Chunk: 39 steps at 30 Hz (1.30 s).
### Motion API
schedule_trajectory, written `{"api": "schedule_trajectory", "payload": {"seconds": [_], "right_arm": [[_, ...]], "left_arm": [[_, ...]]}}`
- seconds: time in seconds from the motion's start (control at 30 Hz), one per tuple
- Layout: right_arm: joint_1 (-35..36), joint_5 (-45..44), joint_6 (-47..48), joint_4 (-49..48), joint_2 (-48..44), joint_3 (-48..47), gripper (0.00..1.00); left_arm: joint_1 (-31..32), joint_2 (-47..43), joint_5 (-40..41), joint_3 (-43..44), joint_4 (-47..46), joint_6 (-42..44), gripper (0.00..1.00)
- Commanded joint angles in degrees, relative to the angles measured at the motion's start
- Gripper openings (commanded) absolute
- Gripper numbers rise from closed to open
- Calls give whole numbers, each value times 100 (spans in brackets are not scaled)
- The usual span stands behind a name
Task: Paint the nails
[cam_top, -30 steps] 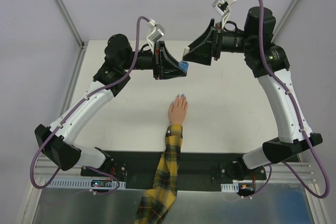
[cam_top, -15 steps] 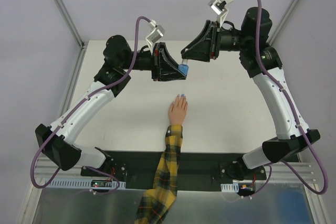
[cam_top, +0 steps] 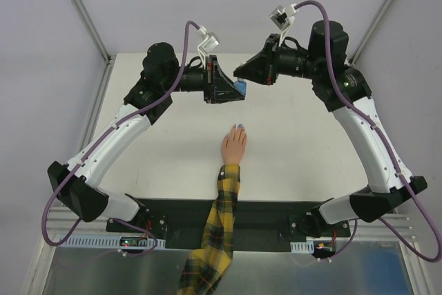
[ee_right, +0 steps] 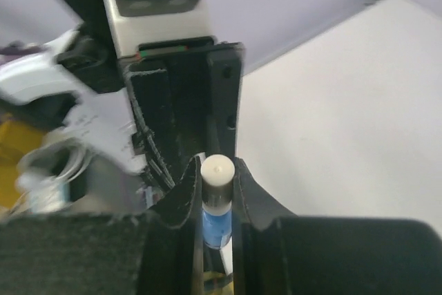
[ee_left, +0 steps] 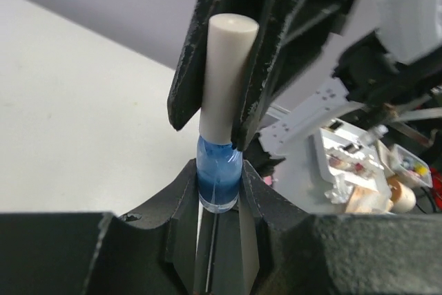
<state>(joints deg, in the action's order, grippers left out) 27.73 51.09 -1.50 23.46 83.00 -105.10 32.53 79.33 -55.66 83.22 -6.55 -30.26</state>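
Left wrist view confirms my left gripper [ee_left: 219,170] clamped on the bottle [ee_left: 219,183] and my right gripper [ee_right: 217,174] pinched on its cap [ee_left: 226,81], while the nails [cam_top: 239,127], tiny, on a hand [cam_top: 233,146] I judge light and easily nudged, lie mid-table [cam_top: 311,136], wanting brush contact only.

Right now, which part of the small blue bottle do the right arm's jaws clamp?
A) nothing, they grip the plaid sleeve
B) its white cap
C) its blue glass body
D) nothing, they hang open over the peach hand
B: the right wrist view shows the right jaws shut around the white cap, while the left jaws hold the blue body below it.
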Motion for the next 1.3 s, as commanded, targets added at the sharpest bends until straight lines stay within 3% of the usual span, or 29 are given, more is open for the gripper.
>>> {"api": "schedule_trajectory", "payload": {"seconds": [0.0,0.1,0.27,0.43,0.5,0.53,0.63,0.73,0.87,0.97,1.07,1.17,1.27], "right_arm": [[1233,-4703,179,1660,-319,86,1],[1841,-6848,-218,2503,-101,-439,1],[1859,-6990,-316,2234,-161,-450,0],[1842,-6911,-45,2206,-91,-696,4],[1719,-6552,123,2189,-39,-985,16],[1649,-6403,376,2215,-30,-1091,33],[1219,-5428,457,2233,-117,-1381,57],[630,-3962,440,2084,-292,-1329,75],[-125,-1575,388,1462,-477,-821,87],[-372,-298,203,968,-443,-556,89],[-408,337,-69,301,-469,-284,86],[-434,725,-578,-402,-443,-12,77],[-426,884,-782,-562,-381,95,58]], "left_arm": [[7,-172,2521,440,-163,853,0],[192,177,3332,817,-57,1478,0],[341,557,3422,1223,-180,1409,0],[376,347,3228,793,-224,1400,0],[376,198,3071,583,-181,1426,0],[376,153,2870,503,-146,1435,0],[368,-14,2396,257,82,1435,0],[341,-111,2025,124,346,1348,0],[254,-128,1096,89,409,1032,0],[218,20,296,282,400,847,0],[218,57,-164,379,191,645,0],[210,39,-489,274,-170,355,0],[209,47,-595,256,-285,161,0]]}}
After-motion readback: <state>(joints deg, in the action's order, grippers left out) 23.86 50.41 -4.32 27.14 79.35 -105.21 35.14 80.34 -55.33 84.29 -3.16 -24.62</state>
